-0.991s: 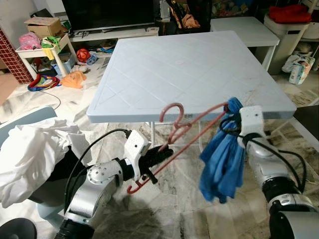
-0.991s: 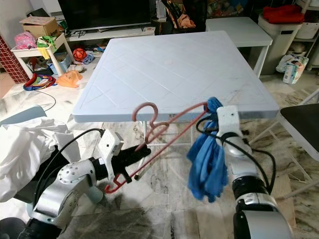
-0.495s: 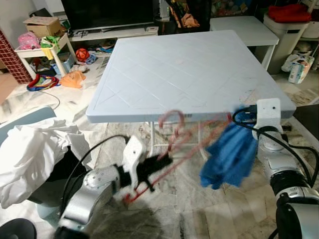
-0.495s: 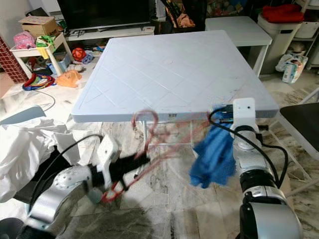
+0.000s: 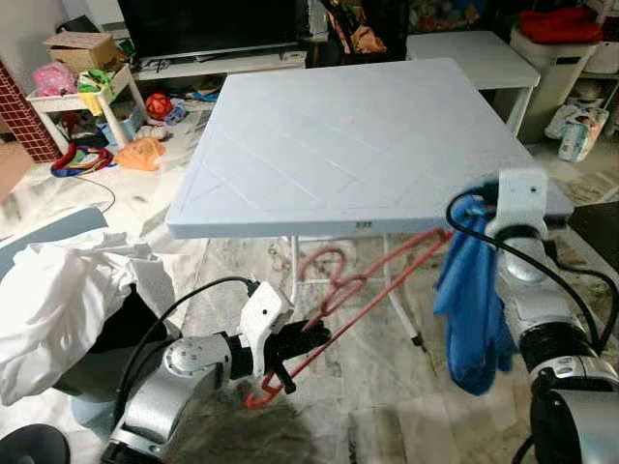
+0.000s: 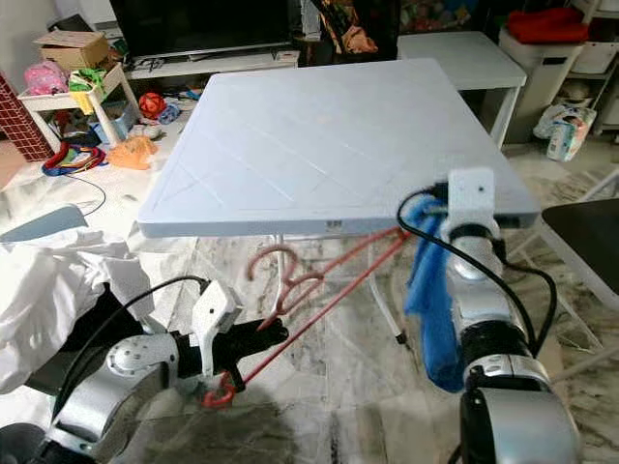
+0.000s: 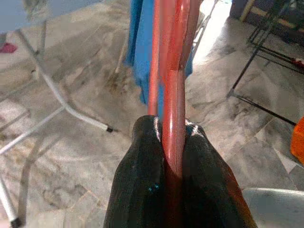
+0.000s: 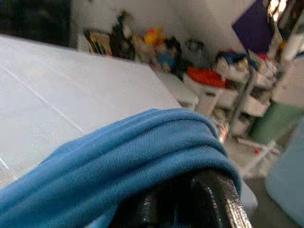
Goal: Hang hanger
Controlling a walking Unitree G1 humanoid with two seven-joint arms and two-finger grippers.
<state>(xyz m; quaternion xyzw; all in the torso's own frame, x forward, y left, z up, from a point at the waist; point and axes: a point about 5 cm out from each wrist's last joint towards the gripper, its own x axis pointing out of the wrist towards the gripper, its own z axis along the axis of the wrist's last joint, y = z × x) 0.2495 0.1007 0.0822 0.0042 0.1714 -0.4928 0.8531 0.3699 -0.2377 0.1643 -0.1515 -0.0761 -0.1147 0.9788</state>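
My left gripper (image 5: 308, 340) is low in front of me, below the near edge of the pale blue worktop (image 5: 358, 126), with its two black fingers (image 7: 142, 156) pressed together on a shoulder bar of the red hanger (image 5: 363, 290). In my left wrist view the red bar runs straight out from between the fingers toward the hanging cloth. The hanger slants up from that gripper toward my right, its hook (image 5: 324, 261) curling just under the worktop's front edge, and its far end reaches the blue cloth (image 5: 469, 300).

My right gripper (image 5: 481, 206) is up at the worktop's near right corner, and the blue cloth is draped over it and hangs down in a long fold toward the marble floor (image 5: 387, 406). In my right wrist view the cloth lies bunched over the black fingers (image 8: 209, 199), so I cannot tell whether they are apart or together.

A heap of white cloth (image 5: 68, 300) lies at my left.
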